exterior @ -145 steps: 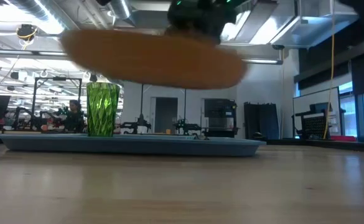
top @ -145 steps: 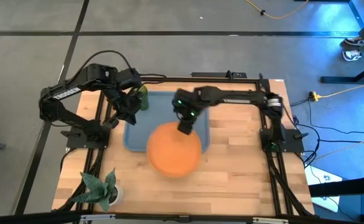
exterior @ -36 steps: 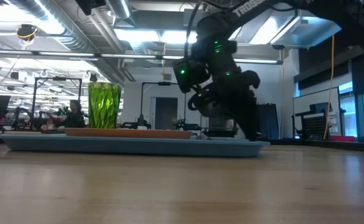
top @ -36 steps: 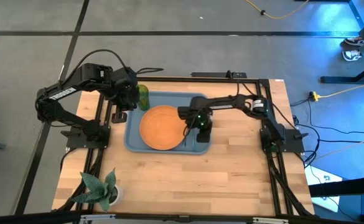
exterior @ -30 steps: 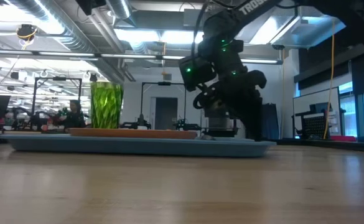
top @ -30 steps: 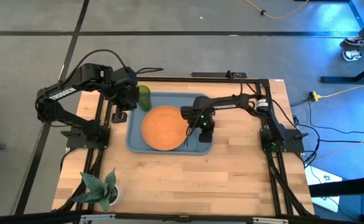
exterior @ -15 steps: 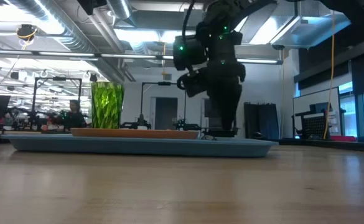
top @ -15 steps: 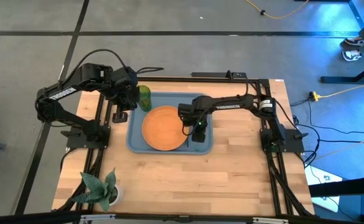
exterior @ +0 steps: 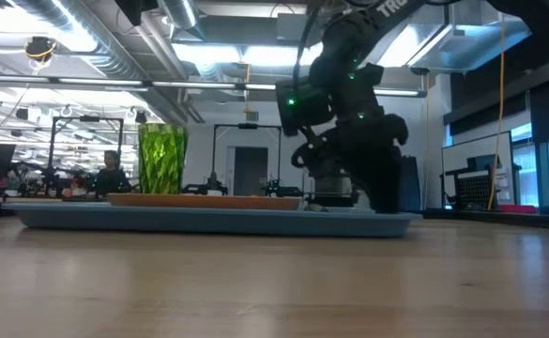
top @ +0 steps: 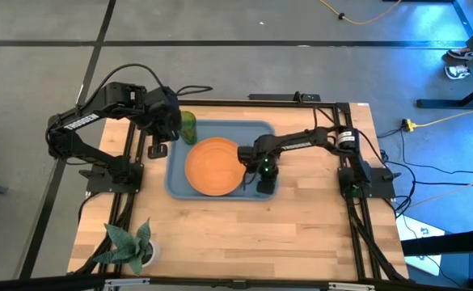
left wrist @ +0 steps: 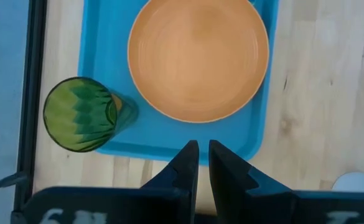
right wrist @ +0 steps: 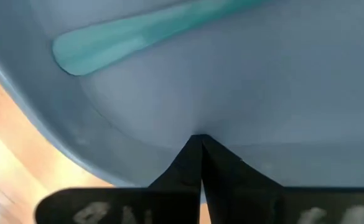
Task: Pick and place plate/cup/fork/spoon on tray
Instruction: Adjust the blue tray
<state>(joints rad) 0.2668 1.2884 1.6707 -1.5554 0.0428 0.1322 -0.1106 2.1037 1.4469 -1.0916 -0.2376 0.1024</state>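
Note:
The blue-grey tray (top: 175, 182) lies on the table's middle. The orange plate (top: 213, 166) lies flat in it, and the green cup (top: 187, 128) stands upright in its far left corner. A teal handle, the spoon's (right wrist: 144, 34), lies on the tray floor just ahead of my right gripper (right wrist: 200, 144), which is shut and points down over the tray's near right corner (top: 264, 179). My left gripper (left wrist: 203, 155) is shut and empty, raised beside the cup at the tray's far left. The fork does not show. My right gripper points its shut fingertips down at the tray's floor (right wrist: 200, 118) near the near right corner. I cannot tell whether they touch it.
A leafy plant in a white pot (top: 131, 246) stands at the table's near left corner. Bare wood lies along the near side and to the right of the tray. Black frame rails run along the table's left and right edges.
My right gripper has moved about over the tray's right part and ended nearer the table's near edge, at the tray's near right corner. The tray, with plate and cup, has slid slightly toward the table's right.

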